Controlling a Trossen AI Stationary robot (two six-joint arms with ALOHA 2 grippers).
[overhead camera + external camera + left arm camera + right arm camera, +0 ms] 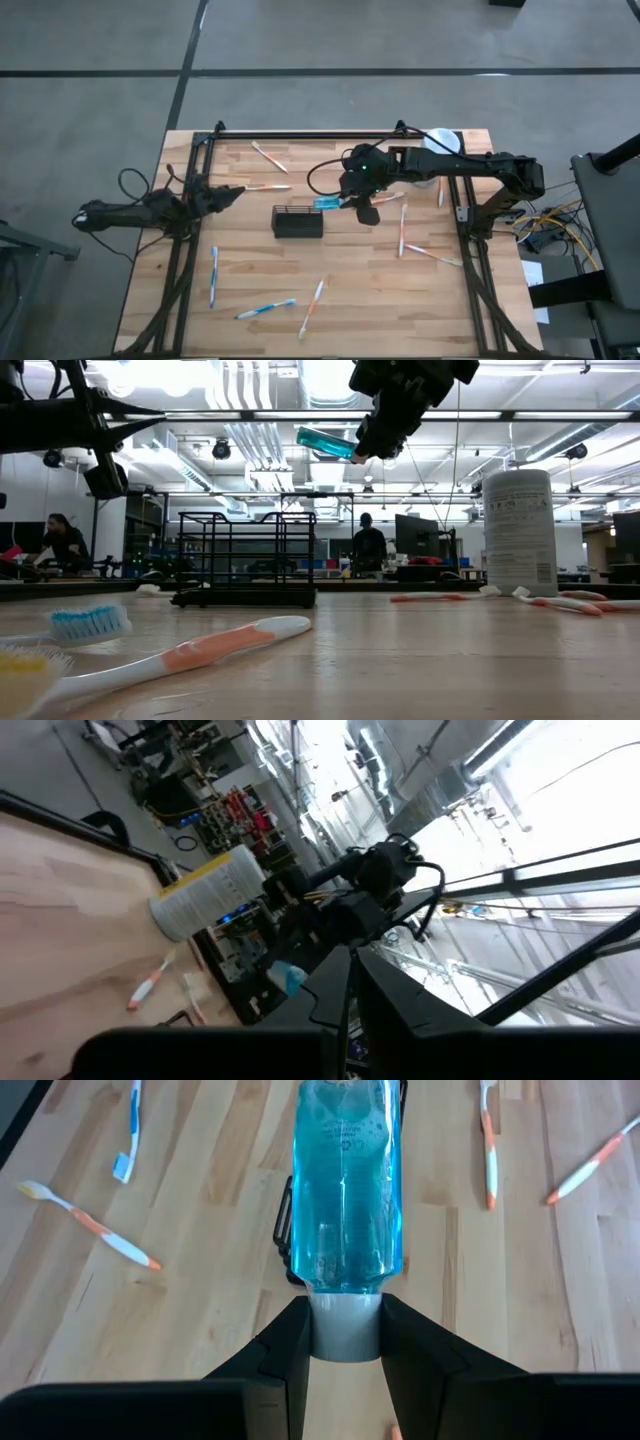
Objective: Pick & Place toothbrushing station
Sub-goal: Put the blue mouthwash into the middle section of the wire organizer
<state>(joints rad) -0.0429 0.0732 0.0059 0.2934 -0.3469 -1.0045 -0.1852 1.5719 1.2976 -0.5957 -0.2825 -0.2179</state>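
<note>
The right gripper [345, 1330] holds a blue bottle [345, 1180] by its cap, high above the black basket [298, 221] at the table middle. The left gripper [232, 192], closed and empty, waits near the left edge, with free wood around the basket.

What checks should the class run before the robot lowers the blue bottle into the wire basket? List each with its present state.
1. Right end effector grips the blue bottle by its cap: ok.
2. Bottle held above the table, clear of the wood: ok.
3. Bottle lined up over the black wire basket: not ok; in the high view it sits just off the basket's far right corner.
4. Basket upright: ok.
5. Basket free of contents: ok.
6. Left end effector parked at the table's left, shut, clear of the basket: ok.
</note>
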